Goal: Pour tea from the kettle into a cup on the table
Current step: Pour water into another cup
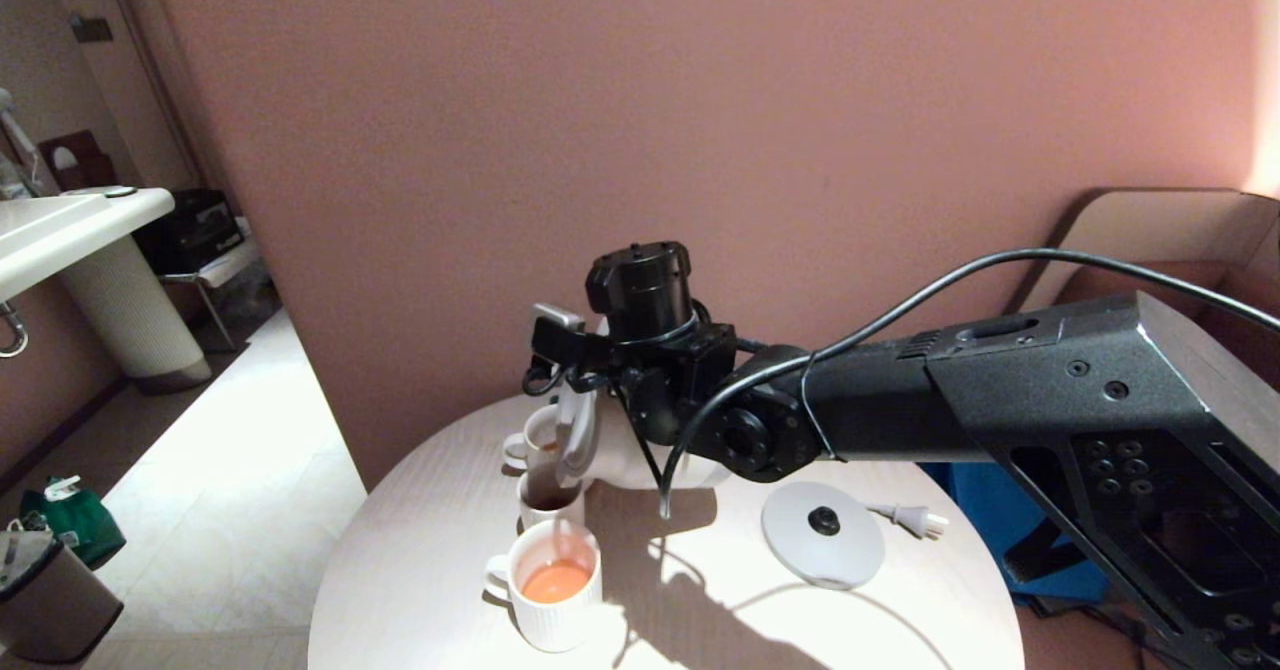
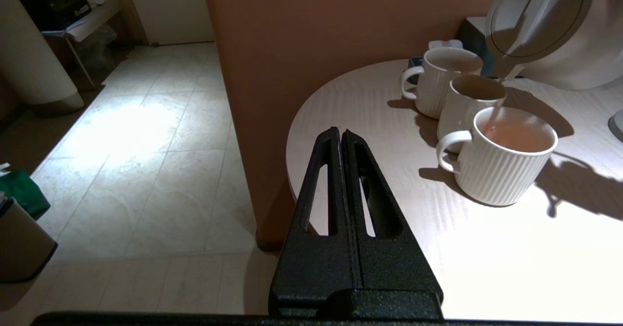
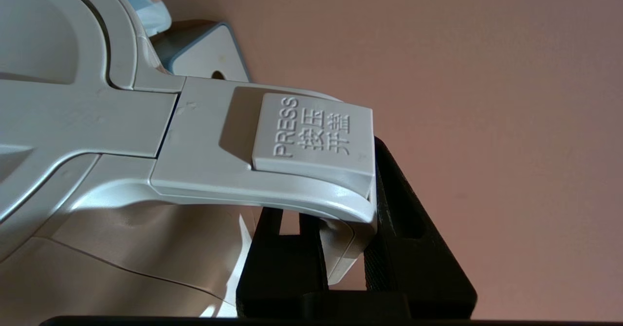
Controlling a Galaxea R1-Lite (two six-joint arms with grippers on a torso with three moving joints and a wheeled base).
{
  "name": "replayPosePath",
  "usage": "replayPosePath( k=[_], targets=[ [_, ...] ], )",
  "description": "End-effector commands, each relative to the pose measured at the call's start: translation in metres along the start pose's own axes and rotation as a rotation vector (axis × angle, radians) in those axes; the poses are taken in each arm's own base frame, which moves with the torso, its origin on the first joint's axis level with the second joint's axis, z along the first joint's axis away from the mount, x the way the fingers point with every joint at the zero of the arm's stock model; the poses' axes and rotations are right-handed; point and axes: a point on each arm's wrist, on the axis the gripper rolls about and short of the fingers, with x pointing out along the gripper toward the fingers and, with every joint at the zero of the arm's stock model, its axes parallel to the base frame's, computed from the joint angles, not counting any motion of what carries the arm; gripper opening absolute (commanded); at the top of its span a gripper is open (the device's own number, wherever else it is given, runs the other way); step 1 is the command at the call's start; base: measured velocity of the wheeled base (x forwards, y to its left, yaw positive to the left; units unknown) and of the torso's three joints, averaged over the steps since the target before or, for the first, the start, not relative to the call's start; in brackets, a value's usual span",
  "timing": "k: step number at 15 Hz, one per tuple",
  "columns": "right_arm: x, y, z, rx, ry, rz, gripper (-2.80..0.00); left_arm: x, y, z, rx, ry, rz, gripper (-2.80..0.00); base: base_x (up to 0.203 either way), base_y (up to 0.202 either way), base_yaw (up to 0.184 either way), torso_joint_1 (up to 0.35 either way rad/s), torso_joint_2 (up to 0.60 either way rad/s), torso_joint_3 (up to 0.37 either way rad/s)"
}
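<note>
My right gripper (image 3: 336, 209) is shut on the angular handle (image 3: 233, 170) of the white kettle (image 1: 612, 450). The kettle is tilted over the cups on the round pale table (image 1: 780, 620). The spout is over the middle cup, and the nearest ribbed white cup (image 1: 555, 590) holds orange tea (image 1: 556, 581). Two more cups, the middle one (image 1: 548, 502) and the far one (image 1: 533, 440), stand in line behind it. Off the table's left edge my left gripper (image 2: 339, 132) hangs shut and empty.
The kettle's round white base (image 1: 822, 533) and its plug (image 1: 915, 521) lie on the table's right side. The pink wall stands just behind the table. On the floor to the left are a washbasin counter (image 1: 60, 225), a green bag (image 1: 65, 520) and a bin (image 1: 45, 600).
</note>
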Motion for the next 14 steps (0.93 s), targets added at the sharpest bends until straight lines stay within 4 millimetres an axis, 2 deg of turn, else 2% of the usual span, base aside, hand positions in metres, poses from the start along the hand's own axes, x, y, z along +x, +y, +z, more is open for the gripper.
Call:
replayPosePath(
  k=[1,5,14],
  targets=[
    [0.0,-0.001,0.002,-0.015,-0.003,-0.008,-2.8,0.0,0.0,0.0,0.0,0.0,0.0,-2.8,0.0,0.0,0.0,0.0,0.0,0.0],
    [-0.001,-0.009,0.009,-0.032,-0.021,-0.03,-2.8,0.0,0.0,0.0,0.0,0.0,0.0,-2.8,0.0,0.0,0.0,0.0,0.0,0.0],
    [-0.005,-0.006,0.019,-0.091,-0.043,-0.034,-2.8,0.0,0.0,0.0,0.0,0.0,0.0,-2.8,0.0,0.0,0.0,0.0,0.0,0.0]
  ],
)
